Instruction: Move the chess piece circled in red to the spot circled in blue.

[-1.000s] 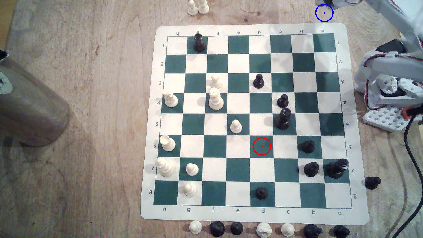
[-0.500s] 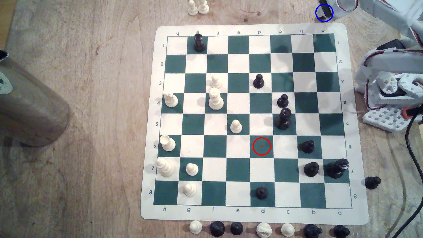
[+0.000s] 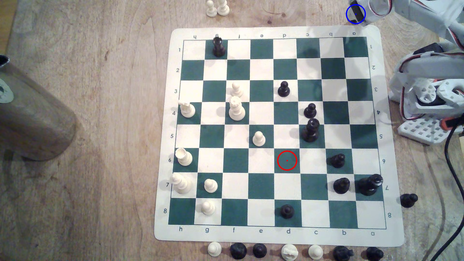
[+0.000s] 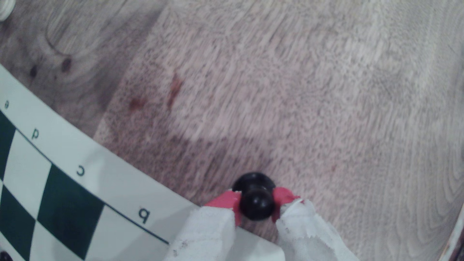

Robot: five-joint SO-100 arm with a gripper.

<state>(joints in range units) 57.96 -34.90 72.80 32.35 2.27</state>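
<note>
Gripping the black pawn (image 4: 256, 204) by its round head, the gripper (image 4: 256, 207) has its two red-tipped, white-wrapped fingers (image 4: 221, 200) pressed against either side of the ball. In the wrist view the pawn's flared base shows beyond the head, over bare wood-grain tabletop (image 4: 301, 87) just off the corner of the chess mat (image 4: 113, 180); whether the base touches the wood cannot be told. In the exterior view the arm (image 3: 414, 10) reaches in from the exterior view's right to the blue ring (image 3: 355, 14), which lies on the table just beyond the mat's corner near file a, rank 1; a dark shape sits inside the ring under the arm's end. The red ring (image 3: 287, 160) marks square d6, which holds no piece. Other black pawns stand at d3 (image 3: 284, 89) and c4 (image 3: 310, 110), and a cream pawn (image 3: 258, 138) stands at e5. A row of captured pieces (image 3: 288, 251) lines the mat's near edge.
</note>
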